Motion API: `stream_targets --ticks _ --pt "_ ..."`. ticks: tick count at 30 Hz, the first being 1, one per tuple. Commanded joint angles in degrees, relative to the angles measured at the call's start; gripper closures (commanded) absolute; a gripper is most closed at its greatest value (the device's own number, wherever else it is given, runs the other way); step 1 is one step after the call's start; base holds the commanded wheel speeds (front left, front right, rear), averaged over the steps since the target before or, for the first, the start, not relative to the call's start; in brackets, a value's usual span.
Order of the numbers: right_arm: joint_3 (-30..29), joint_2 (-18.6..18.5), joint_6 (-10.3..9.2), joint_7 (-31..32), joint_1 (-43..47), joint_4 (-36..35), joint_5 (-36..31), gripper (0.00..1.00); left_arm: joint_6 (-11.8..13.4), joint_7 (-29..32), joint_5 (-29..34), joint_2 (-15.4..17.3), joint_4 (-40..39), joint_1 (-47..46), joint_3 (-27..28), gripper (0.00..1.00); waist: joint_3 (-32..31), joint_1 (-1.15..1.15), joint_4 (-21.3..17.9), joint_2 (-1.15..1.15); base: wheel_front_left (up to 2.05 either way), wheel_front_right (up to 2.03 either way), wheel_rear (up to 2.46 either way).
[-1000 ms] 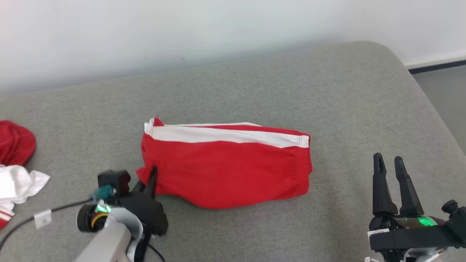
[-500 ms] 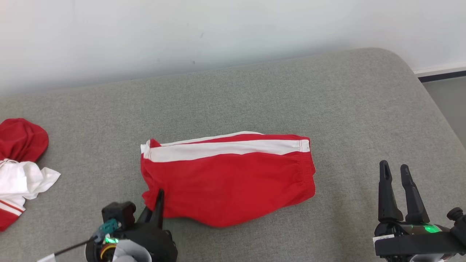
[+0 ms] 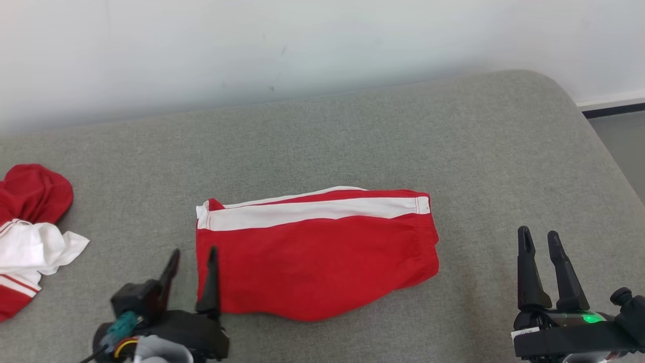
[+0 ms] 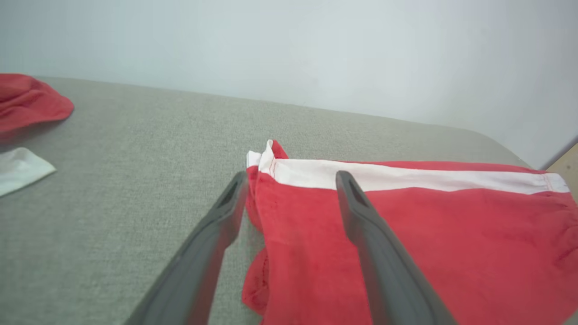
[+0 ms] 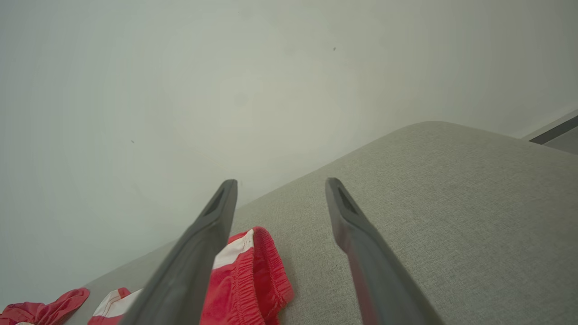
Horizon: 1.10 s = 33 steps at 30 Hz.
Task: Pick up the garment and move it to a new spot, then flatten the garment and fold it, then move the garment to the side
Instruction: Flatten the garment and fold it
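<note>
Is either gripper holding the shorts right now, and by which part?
Nothing is held. The left gripper is open at the red shorts' left end, fingers apart, not clamped. The right gripper is open, clear of the shorts.

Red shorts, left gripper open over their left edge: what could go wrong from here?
1. The left gripper is open with one finger over the left edge of the red shorts; dragging it away low could snag the top layer and open the fold.
2. The right gripper stands apart from the waistband, so a one-sided pull may skew the shorts.
3. The red and white clothes pile lies to the left; a slide that way could tangle with it.
</note>
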Motion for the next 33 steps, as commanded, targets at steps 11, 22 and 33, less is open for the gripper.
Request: stream_targets --ticks 11,22,33 --pt "0.83 -1.17 0.10 -0.05 0.93 1.96 -1.73 0.00 -0.54 -0.15 15.64 -3.53 -13.30 11.83 16.95 0.00 -1.44 -0.01 1.80 0.00 0.00 0.00 0.00" --pt "2.70 -2.57 0.10 -0.05 1.33 8.78 -9.32 0.00 -2.59 -0.15 25.25 -9.33 -17.10 19.37 22.86 0.00 -2.41 -0.01 3.92 0.00 0.00 0.00 0.00" --pt "5.06 -2.97 0.10 -0.05 -3.29 14.95 -12.57 0.00 -3.97 -0.15 27.17 -10.66 -16.23 18.05 23.61 0.00 -2.28 -0.01 5.71 0.00 0.00 0.00 0.00"
